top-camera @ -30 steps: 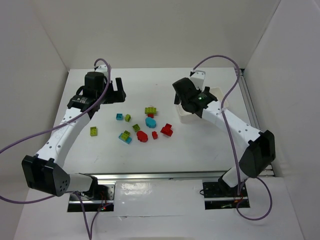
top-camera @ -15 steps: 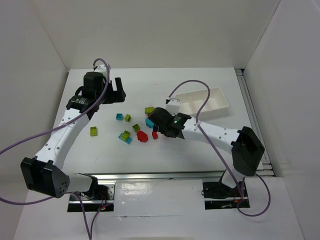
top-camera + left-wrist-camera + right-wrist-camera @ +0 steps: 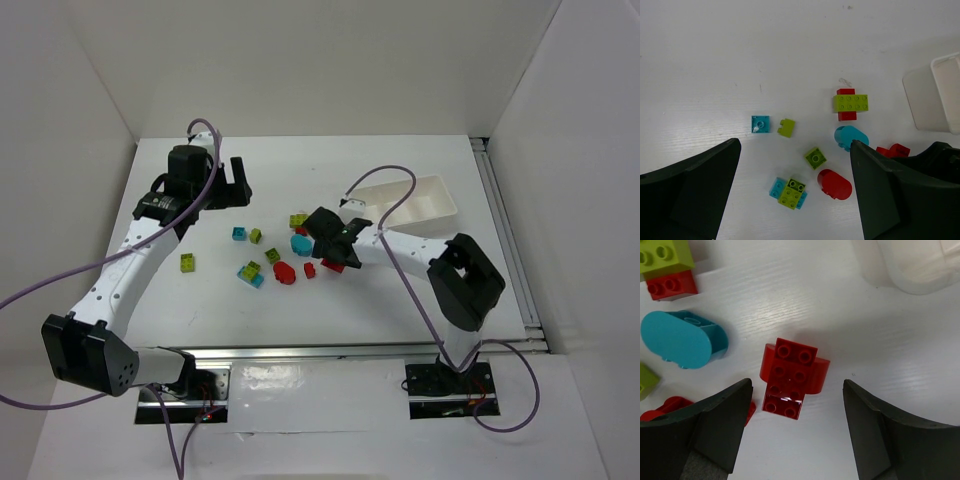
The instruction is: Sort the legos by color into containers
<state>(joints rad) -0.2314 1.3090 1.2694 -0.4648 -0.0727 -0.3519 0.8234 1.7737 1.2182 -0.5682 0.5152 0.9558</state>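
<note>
Right gripper point(image 3: 797, 390), above the white rectangular plastic tray point(image 3: 432, 192) a second ago, now hanging low, jaws wide, straddling without touching the red stepped plastic brick point(image 3: 792, 375) on the white table point(image 3: 400, 300), long axis lying across the closing line, narrow end pointing wristward, left gripper point(image 3: 795, 147) staying wide open.

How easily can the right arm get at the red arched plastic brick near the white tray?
Probably yes: the right gripper hangs open above the red arched brick, one jaw each side; the cyan rounded brick lies apart.

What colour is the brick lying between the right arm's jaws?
The brick is red, best seen in the right wrist view.
</note>
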